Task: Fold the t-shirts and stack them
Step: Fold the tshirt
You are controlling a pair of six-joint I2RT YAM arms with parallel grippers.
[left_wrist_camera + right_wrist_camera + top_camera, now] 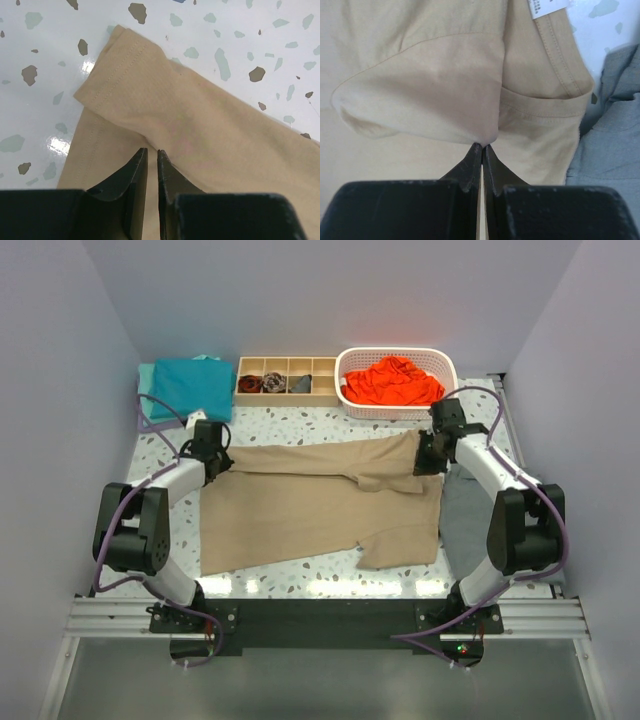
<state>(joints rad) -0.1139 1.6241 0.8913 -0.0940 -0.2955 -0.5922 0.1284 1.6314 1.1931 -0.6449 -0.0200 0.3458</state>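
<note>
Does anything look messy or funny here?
The tan t-shirt lies crooked, one sleeve poking out at the near edge. The orange shirt sits crumpled in the white basket.

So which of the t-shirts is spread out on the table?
The tan t-shirt, laid open in the middle. The teal one sits folded at the far left corner, and the orange-red one is bunched in the white basket.

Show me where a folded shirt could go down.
Free: the terrazzo table strip between the tan cotton t-shirt and the wooden divided tray, and a thin band at the shirt's near hem. Crowded: right side, grey cloth and white basket.
</note>
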